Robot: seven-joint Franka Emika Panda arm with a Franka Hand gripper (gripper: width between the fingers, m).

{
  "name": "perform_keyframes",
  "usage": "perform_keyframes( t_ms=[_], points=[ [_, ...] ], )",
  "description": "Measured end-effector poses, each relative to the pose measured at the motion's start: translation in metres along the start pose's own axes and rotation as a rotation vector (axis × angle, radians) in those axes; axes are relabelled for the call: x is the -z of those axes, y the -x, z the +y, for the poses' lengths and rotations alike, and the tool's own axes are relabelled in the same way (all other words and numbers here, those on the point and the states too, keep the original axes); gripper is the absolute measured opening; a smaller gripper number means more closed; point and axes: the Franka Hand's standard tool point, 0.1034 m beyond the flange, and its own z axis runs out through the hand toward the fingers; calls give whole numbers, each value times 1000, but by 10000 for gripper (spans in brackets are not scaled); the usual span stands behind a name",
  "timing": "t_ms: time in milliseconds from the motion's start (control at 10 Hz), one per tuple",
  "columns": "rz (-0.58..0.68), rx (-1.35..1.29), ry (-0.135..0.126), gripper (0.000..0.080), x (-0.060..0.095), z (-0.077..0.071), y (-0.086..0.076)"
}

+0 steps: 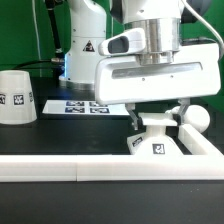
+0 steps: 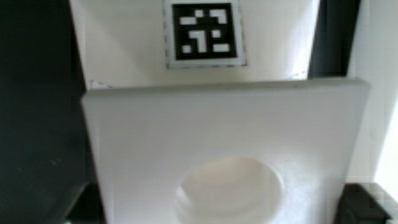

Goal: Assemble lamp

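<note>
The flat square lamp base (image 1: 158, 143) lies at the front, against the white rail, with a tag on its near face. My gripper (image 1: 157, 120) has come down over it, one finger on each side, and the jaws look closed on its edges. In the wrist view the base (image 2: 160, 120) fills the space between the dark fingertips (image 2: 64, 205), and its round socket hole (image 2: 231, 185) sits near my gripper (image 2: 222, 212). The round bulb (image 1: 198, 117) lies just to the exterior view's right of the base. The tapered shade (image 1: 15, 97) stands at the far left.
The marker board (image 1: 85, 105) lies flat behind the base, left of the arm. A white rail (image 1: 90, 166) runs along the table's front edge. The arm's base stands at the back centre, with a green backdrop behind it.
</note>
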Motion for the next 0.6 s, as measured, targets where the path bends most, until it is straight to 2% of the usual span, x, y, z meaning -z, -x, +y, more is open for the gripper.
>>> perform_keyframes(
  t_ms=[300, 600],
  points=[
    [26, 17, -9, 534, -4, -14, -16],
    [32, 17, -11, 534, -4, -15, -21]
  ],
)
